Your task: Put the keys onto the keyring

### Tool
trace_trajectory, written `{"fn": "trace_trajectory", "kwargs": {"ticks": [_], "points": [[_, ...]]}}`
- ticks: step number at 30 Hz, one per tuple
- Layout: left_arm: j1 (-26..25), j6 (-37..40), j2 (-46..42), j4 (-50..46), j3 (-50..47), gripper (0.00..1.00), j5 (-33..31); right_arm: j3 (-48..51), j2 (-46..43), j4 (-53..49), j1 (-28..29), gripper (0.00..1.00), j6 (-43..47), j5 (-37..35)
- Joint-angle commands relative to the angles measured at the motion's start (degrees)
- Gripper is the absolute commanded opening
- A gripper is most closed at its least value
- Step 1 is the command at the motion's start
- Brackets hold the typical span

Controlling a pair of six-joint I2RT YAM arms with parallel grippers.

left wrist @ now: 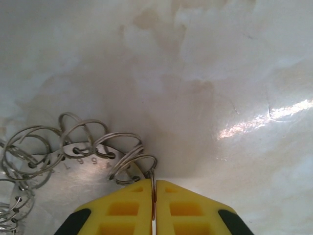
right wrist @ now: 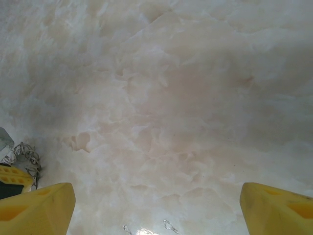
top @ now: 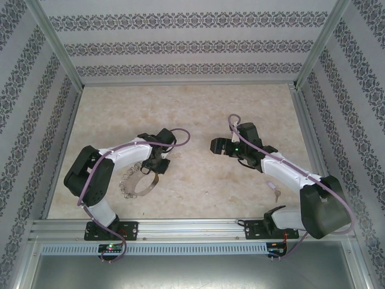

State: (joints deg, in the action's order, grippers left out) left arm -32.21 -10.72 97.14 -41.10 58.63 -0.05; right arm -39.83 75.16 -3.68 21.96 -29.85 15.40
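Note:
The keyring (top: 144, 182) is a thin pale metal hoop lying flat under my left forearm, its left rim fringed with small silvery loops (top: 127, 180). In the left wrist view the hoop's flat band (left wrist: 73, 160) carries several wire loops, and my left gripper (left wrist: 153, 185) is shut on the thin loop (left wrist: 153, 172) at the band's end. My left gripper (top: 157, 159) sits at the hoop's far edge. My right gripper (top: 215, 146) hovers open at mid-table, its yellow fingers (right wrist: 39, 208) wide apart over bare tabletop. One small silvery key (top: 277, 194) lies beside my right forearm.
The table is pale marbled stone (top: 192, 108), walled by patterned panels at the back and sides. An aluminium rail (top: 192, 227) runs along the near edge. In the right wrist view, loops (right wrist: 27, 152) of the keyring show at the far left.

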Motion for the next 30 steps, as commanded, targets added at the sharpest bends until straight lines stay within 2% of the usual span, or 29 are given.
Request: {"fn": "trace_trajectory", "kwargs": {"ticks": [1, 9, 16, 21, 24, 27, 30], "points": [[-1.3, -0.4, 0.8, -0.6, 1.5, 0.08, 0.5, 1.1, -1.7, -0.4, -0.3, 0.87, 0.0, -1.3], [-4.6, -1.3, 3.7, -0.4, 7.5, 0.07, 3.7, 1.7, -2.3, -0.8, -1.1, 0.88, 0.0, -1.8], [-8.6, -1.8, 10.4, 0.5, 14.7, 0.07, 6.4, 2.0, -3.5, -2.7, -1.3, 0.97, 0.0, -5.4], [-10.4, -1.0, 15.2, 0.2, 19.3, 0.06, 7.3, 1.7, -3.0, -2.9, -2.1, 0.98, -1.1, -4.0], [-10.6, -0.8, 16.0, 0.3, 20.2, 0.07, 7.4, 1.8, -3.2, -3.0, -1.9, 0.98, -2.1, -6.5], [-10.6, -0.7, 15.7, 1.0, 20.0, 0.11, 7.4, 1.7, -3.9, -3.8, -1.8, 0.98, -2.3, -8.5], [-10.6, -0.7, 15.2, 2.0, 19.2, 0.21, 7.9, 2.1, -4.3, -3.3, -1.8, 0.98, -1.0, -7.0]]}}
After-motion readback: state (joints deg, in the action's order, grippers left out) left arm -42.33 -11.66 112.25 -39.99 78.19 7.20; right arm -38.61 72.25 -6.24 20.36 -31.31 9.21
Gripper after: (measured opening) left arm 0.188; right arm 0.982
